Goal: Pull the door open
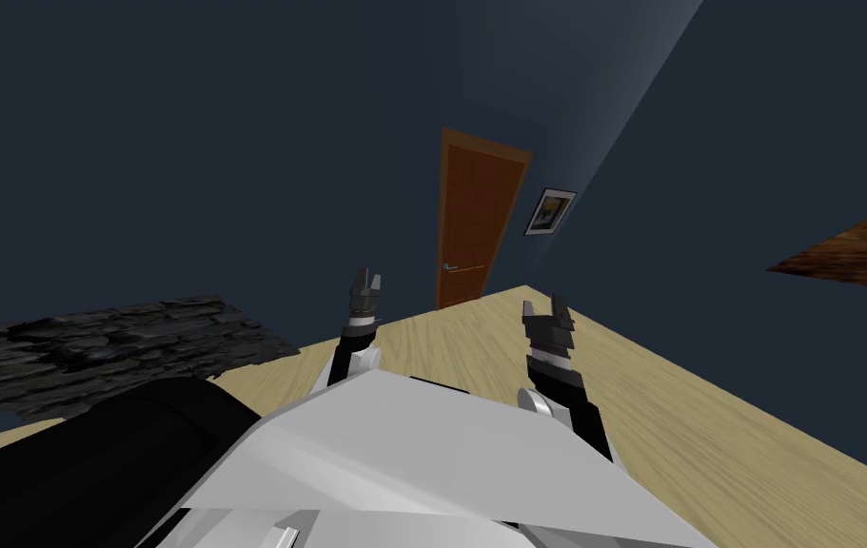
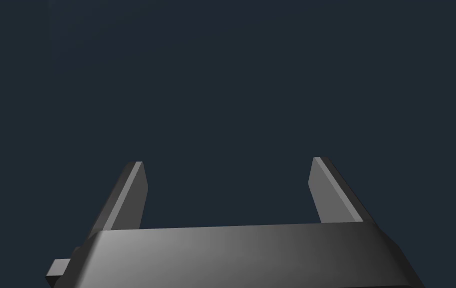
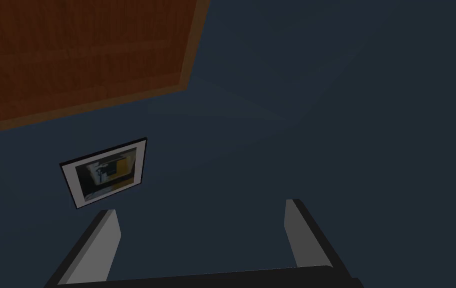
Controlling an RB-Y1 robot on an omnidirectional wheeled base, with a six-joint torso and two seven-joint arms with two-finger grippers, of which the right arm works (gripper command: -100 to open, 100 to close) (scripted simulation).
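At the far end of the room, well apart from the robot, the brown wooden door [image 1: 474,224] stands in a dark blue wall [image 1: 231,143]. It looks closed within its lighter frame. A small pale lever handle [image 1: 450,267] sits near its left edge as the head view shows it. A picture frame [image 1: 550,211] with a white border hangs on the wall just beside the door, on the side away from the handle. Light wooden floor [image 1: 707,409] stretches from the robot to the door. A dark, rough-textured patch [image 1: 108,347] is on the wall off to the robot's left.

Both arms are raised in front of the robot and point towards the door. The left claw [image 1: 365,283] has its fingers spread with nothing between them, as the left wrist view shows. The right claw [image 1: 547,306] is likewise spread and holds nothing. From the right wrist, a corner of the door [image 3: 81,50] and the picture frame [image 3: 105,171] lie far beyond the right claw [image 3: 200,207].
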